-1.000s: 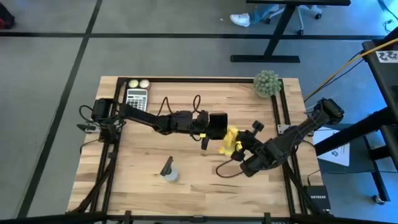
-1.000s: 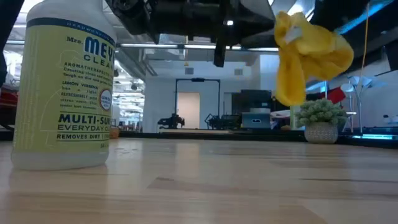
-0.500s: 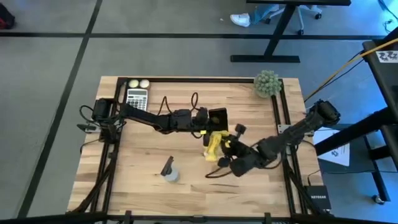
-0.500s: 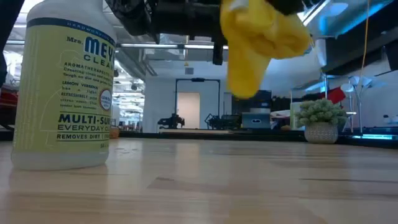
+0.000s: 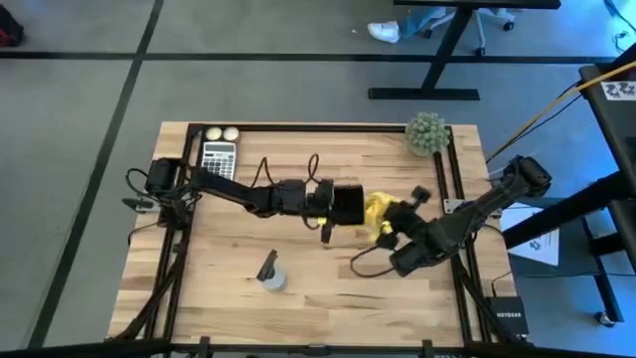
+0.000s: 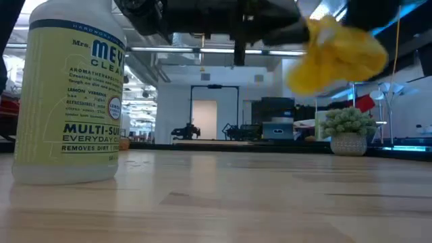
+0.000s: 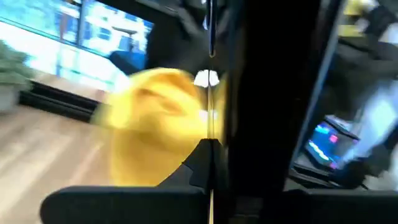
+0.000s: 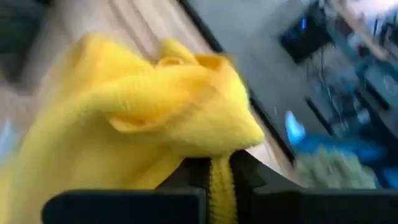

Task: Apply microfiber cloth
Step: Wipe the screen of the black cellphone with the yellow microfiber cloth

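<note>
Yellow microfiber cloth (image 5: 379, 211) clamped in our right claw (image 5: 390, 221), hanging w/ smartphone (image 5: 347, 203) just beside, gripped by left claw (image 5: 330, 202)

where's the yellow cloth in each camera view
High view: yellow cloth right of table centre, beside the potted plant side.
Low view: upper right, in the air above the plant.
Left wrist view: left of centre.
Right wrist view: fills the left and lower middle, pinched in the right gripper.

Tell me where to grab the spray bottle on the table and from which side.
Grip the spray bottle around its broad cylindrical body, coming level from its open side facing the table's middle. It stands upright and alone; both claws are busy above, the right claw holding the yellow cloth.
</note>
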`<state>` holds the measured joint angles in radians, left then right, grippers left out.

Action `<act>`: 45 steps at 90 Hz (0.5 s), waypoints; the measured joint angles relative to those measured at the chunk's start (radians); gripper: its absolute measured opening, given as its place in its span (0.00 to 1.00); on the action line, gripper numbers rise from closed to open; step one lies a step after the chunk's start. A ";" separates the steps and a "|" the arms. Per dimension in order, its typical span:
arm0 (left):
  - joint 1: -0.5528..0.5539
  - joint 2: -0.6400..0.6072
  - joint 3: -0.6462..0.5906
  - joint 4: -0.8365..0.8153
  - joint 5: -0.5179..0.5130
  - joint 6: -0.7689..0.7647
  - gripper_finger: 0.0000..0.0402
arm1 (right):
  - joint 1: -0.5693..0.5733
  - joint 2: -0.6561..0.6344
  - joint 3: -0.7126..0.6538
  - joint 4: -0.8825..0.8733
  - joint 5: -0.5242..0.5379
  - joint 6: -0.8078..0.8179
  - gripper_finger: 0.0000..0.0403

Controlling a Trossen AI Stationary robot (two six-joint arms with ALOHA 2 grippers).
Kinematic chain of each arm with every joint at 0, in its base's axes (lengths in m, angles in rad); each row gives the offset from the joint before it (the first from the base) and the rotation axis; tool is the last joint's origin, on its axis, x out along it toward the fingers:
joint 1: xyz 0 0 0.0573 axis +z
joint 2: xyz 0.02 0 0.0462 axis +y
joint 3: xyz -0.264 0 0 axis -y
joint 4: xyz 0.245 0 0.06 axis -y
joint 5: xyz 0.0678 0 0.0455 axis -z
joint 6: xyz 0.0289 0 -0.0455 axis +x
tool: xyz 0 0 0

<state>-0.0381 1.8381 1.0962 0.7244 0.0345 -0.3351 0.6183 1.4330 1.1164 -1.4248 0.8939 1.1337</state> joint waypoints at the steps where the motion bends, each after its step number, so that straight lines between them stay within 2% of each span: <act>1: 0.000 0.000 0.000 -0.004 0.000 0.003 0.02 | 0.004 0.000 0.000 -0.008 -0.020 0.008 0.01; 10: 0.007 0.000 0.000 -0.026 -0.009 0.055 0.02 | 0.030 0.000 -0.002 -0.010 -0.218 0.015 0.01; 22: 0.006 0.000 0.000 -0.044 -0.012 0.094 0.02 | 0.055 0.000 -0.070 0.176 -0.398 -0.011 0.01; 45: 0.003 0.000 0.000 -0.058 -0.016 0.110 0.02 | 0.067 0.011 -0.243 0.478 -0.458 0.037 0.07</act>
<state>-0.0354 1.8381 1.0962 0.6662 0.0185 -0.2253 0.6849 1.4441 0.8732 -0.9468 0.4357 1.1705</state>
